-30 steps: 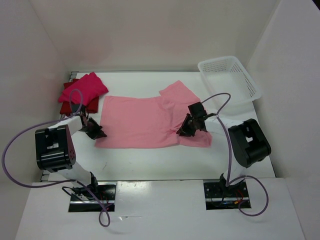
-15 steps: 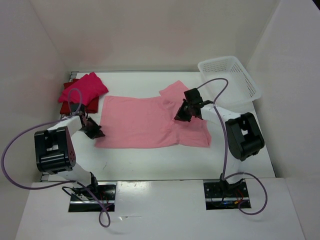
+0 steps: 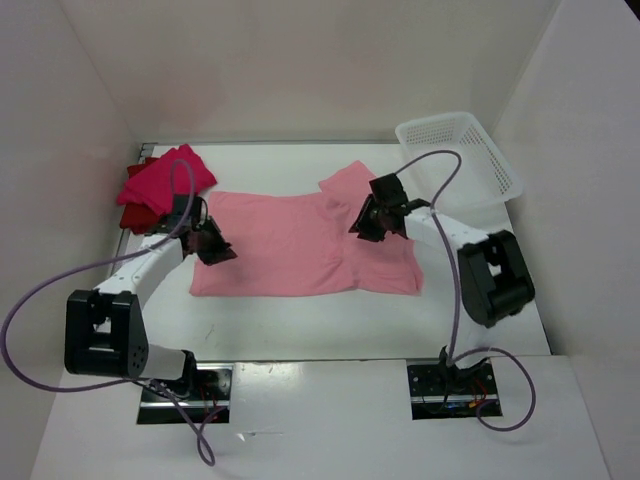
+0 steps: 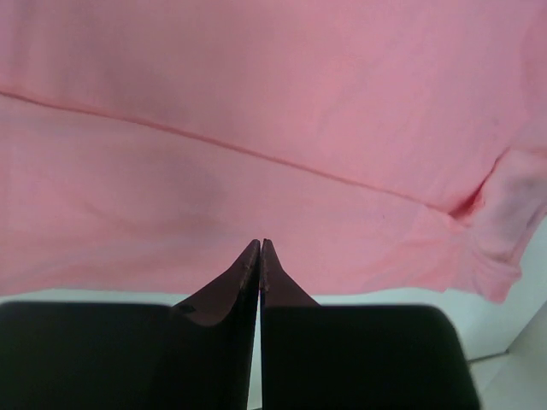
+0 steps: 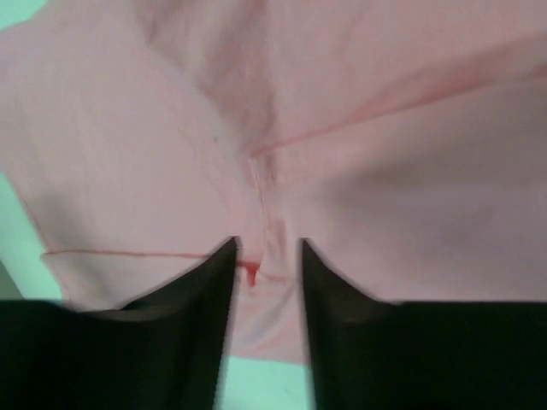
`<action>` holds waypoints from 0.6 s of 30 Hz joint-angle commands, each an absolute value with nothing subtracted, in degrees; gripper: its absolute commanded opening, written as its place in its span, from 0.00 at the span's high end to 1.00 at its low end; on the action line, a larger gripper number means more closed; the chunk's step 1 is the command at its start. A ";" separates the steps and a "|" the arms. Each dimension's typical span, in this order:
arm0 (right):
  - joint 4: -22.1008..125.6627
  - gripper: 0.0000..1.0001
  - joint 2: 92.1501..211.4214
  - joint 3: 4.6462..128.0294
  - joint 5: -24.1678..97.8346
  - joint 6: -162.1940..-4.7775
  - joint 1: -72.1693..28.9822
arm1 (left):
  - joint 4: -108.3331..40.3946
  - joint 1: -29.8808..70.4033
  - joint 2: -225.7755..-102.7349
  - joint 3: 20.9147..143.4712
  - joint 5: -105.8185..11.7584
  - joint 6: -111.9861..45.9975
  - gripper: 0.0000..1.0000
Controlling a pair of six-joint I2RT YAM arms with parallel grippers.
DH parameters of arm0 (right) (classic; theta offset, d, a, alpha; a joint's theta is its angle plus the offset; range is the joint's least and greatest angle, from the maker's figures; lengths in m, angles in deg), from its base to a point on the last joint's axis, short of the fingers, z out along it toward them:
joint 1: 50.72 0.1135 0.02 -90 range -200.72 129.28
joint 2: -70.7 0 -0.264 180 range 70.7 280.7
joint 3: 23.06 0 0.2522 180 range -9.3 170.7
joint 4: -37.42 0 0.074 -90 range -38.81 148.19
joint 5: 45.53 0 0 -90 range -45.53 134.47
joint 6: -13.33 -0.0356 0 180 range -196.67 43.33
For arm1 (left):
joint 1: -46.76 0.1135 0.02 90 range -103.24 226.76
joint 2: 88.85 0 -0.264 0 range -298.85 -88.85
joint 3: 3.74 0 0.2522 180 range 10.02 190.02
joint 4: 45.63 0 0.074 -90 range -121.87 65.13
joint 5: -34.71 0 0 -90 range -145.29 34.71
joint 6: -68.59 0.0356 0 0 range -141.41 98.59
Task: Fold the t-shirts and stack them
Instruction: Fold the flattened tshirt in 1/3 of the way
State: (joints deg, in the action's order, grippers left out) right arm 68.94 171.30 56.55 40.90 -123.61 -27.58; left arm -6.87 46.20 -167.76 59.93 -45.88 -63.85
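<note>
A pale pink t-shirt (image 3: 290, 250) lies spread flat mid-table, one sleeve (image 3: 350, 185) pointing to the back. At the back left, a folded magenta t-shirt (image 3: 165, 178) rests on a dark red one (image 3: 128, 216). My left gripper (image 3: 212, 248) is shut, its tips (image 4: 260, 248) over the pale shirt's (image 4: 273, 128) left edge with nothing seen between them. My right gripper (image 3: 365, 222) stands open just above the sleeve seam (image 5: 256, 171). Nothing lies between its tips (image 5: 267, 248).
A white lattice basket (image 3: 460, 160) sits at the back right corner. White walls close in the table on the left, back and right. Both arms' purple cables loop over the near half of the table.
My left gripper has swung right, back and up from the shirt's left edge. My right gripper has moved toward the back, from the shirt's lower right to the sleeve seam.
</note>
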 commanded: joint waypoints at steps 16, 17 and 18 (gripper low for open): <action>73.50 1.00 149.89 26.83 50.71 -138.10 -33.92 | -11.30 50.62 -181.30 52.65 -35.96 -64.84 0.95; 74.21 1.00 148.85 25.96 50.71 -138.11 -33.93 | -10.52 52.37 -181.31 51.87 -35.96 -63.53 0.95; 75.61 1.00 148.06 25.95 51.24 -139.32 -34.89 | -9.99 53.17 -181.31 51.86 -36.74 -62.82 0.95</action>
